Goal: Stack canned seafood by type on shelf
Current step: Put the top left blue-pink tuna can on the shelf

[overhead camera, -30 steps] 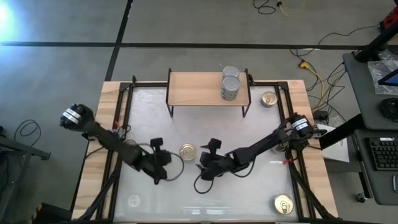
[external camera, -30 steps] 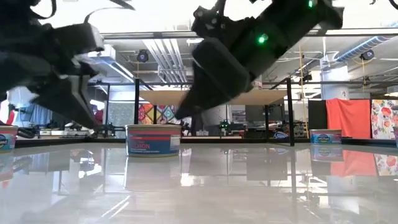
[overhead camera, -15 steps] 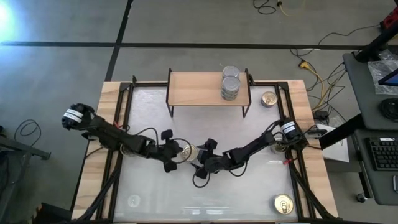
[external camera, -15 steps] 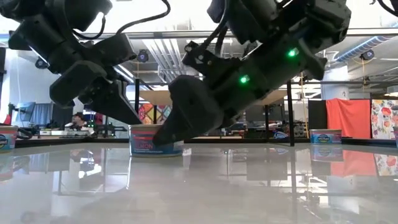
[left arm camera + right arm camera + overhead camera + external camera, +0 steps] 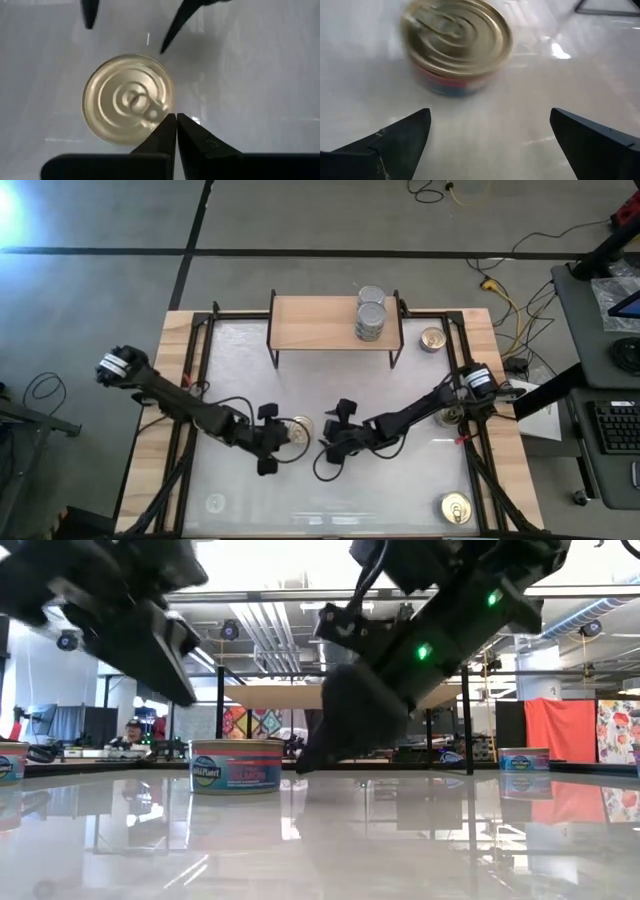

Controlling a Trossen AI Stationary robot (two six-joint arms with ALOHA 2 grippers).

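Observation:
A gold-lidded tin with a pull ring stands on its base on the white tabletop, between my two grippers. My left gripper is shut and hovers over the tin's rim; in the low view it sits higher than the tin. My right gripper is open, and the tin lies ahead of its fingertips, which do not touch it. The shelf stands at the far side. Two silver-lidded tins rest on its right end.
A gold-lidded tin stands right of the shelf and another near the table's near right corner. The low view shows tins at the far left and the right. The shelf's left part is bare board.
Both grippers closed in on the middle tin from either side, then drew back a little. My left gripper has risen above it. The tin has slid a little toward the table's left and turned about on its base, still upright.

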